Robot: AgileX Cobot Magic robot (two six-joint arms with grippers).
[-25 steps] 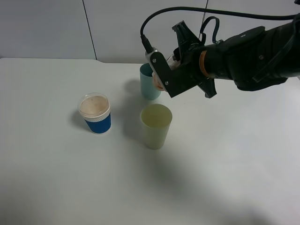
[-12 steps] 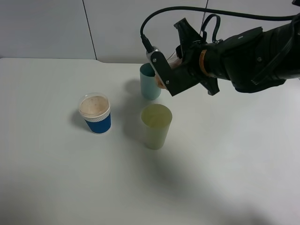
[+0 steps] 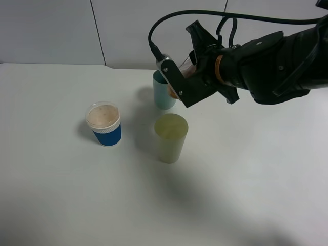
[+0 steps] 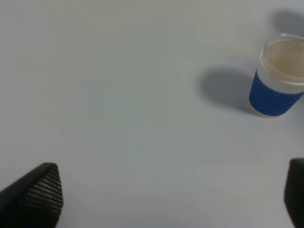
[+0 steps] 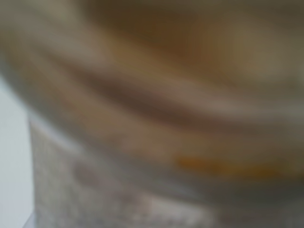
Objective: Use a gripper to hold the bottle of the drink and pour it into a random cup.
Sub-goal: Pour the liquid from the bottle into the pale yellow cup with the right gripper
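My right gripper [image 3: 178, 84] is shut on the bottle [image 3: 173, 93], which is tilted and mostly hidden by the black fingers; only a pinkish bit shows. It hangs above the table, beside the teal tumbler [image 3: 163, 96] and just behind and above the pale yellow-green cup [image 3: 170, 137]. No stream of liquid shows. The right wrist view is filled by the blurred bottle [image 5: 142, 180] with the brown-orange drink [image 5: 190, 61] inside. My left gripper [image 4: 166, 197] is open and empty over bare table; it is out of the exterior high view.
A blue paper cup [image 3: 104, 124] with a white rim stands left of the yellow-green cup, and shows in the left wrist view [image 4: 278, 78]. The white table [image 3: 246, 179] ends at a grey wall behind the cups.
My right gripper with the bottle has shifted slightly left and up and turned a little. The cups have not moved.
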